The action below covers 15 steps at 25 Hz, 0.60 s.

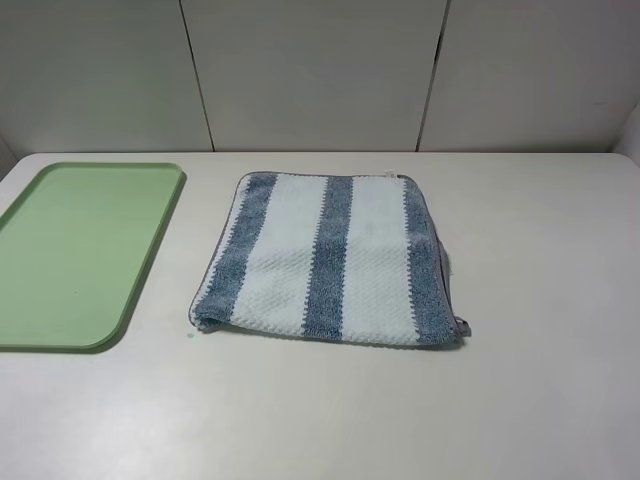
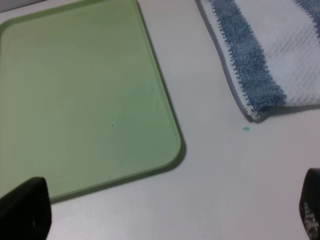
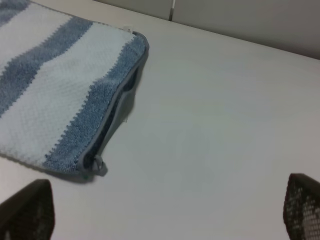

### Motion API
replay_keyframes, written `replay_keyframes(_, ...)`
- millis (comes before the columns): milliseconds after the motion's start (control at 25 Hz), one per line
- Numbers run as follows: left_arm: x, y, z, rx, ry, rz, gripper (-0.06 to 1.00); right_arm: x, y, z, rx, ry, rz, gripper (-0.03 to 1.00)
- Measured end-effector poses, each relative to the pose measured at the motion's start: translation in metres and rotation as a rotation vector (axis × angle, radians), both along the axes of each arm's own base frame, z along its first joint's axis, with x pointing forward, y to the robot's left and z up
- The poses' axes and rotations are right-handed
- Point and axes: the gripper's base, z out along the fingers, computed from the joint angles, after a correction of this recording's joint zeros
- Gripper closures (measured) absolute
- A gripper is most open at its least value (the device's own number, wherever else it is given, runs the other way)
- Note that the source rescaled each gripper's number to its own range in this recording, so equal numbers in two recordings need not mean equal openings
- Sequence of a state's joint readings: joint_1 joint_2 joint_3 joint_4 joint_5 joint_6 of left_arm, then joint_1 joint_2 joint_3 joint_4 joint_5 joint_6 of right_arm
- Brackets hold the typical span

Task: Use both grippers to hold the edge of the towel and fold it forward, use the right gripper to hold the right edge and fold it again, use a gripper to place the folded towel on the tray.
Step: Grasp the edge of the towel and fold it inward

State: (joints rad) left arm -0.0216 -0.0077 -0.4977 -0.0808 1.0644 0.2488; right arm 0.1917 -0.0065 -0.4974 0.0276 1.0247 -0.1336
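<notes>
The striped blue-grey and white towel [image 1: 330, 260] lies flat in the middle of the table, with two layers showing along its right side. Its grey piped edge [image 1: 443, 270] runs down that side to a small loop tag [image 1: 462, 325] at the near right corner. The light-green tray [image 1: 80, 250] sits at the left, with nothing on it. Neither arm shows in the exterior view. My left gripper [image 2: 167, 210] is open above the table between the tray [image 2: 90, 100] and the towel's near left corner [image 2: 260, 107]. My right gripper [image 3: 165, 210] is open over bare table, right of the loop tag [image 3: 99, 165].
A tiny green speck [image 1: 190, 335] lies on the white table [image 1: 540, 380] between the tray and the towel. Pale wall panels [image 1: 320, 70] stand behind the table's far edge.
</notes>
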Motion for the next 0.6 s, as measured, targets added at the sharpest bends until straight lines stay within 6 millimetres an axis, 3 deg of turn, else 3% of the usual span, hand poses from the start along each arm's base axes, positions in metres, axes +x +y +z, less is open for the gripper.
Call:
replay_keyframes(280,0.000,0.000,0.000,-0.002,0.003,-0.001,-0.05,0.000,0.000,0.000,0.006,0.001,-0.003,-0.03)
replay_keyframes(600,0.024,-0.002,0.000,0.021,0.166,-0.032,-0.05,0.000,0.000,0.000,0.009,0.002,-0.004,-0.03)
